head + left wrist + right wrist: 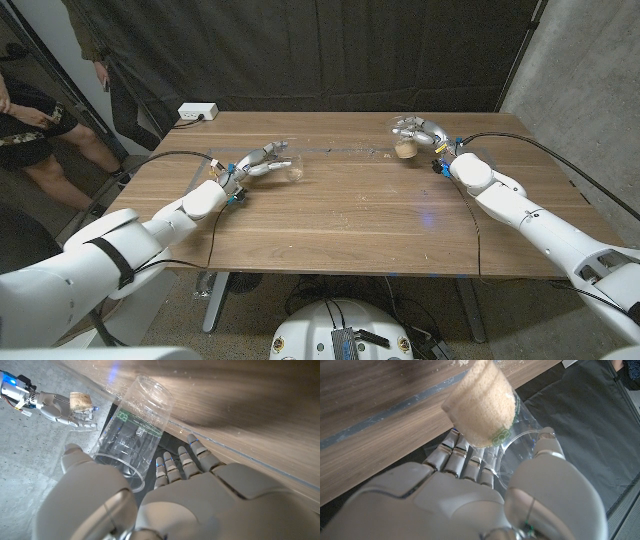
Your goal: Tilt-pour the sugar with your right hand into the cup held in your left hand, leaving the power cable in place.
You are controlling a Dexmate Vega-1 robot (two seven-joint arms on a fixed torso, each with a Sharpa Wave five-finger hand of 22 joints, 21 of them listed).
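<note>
The left hand (pixel 262 160) is open around an empty clear cup (pixel 291 170) over the wooden table (pixel 340 215), toward its left edge. The right hand (pixel 420 133) holds the sugar-filled cup (pixel 405 149) over the table's far right part, well apart from the empty cup.

The robot's left arm comes in from the near left and reaches across the table's left side. Its white and grey left hand (pixel 258 162) is held above the table with its fingers (pixel 185 462) and thumb open around an empty clear plastic cup (pixel 134 425).

The right arm comes in from the near right and reaches to the far right. Its white and grey right hand (pixel 420 133) holds a clear plastic cup of brown sugar (pixel 482 407) between fingers and thumb.

The two hands are well apart.
</note>
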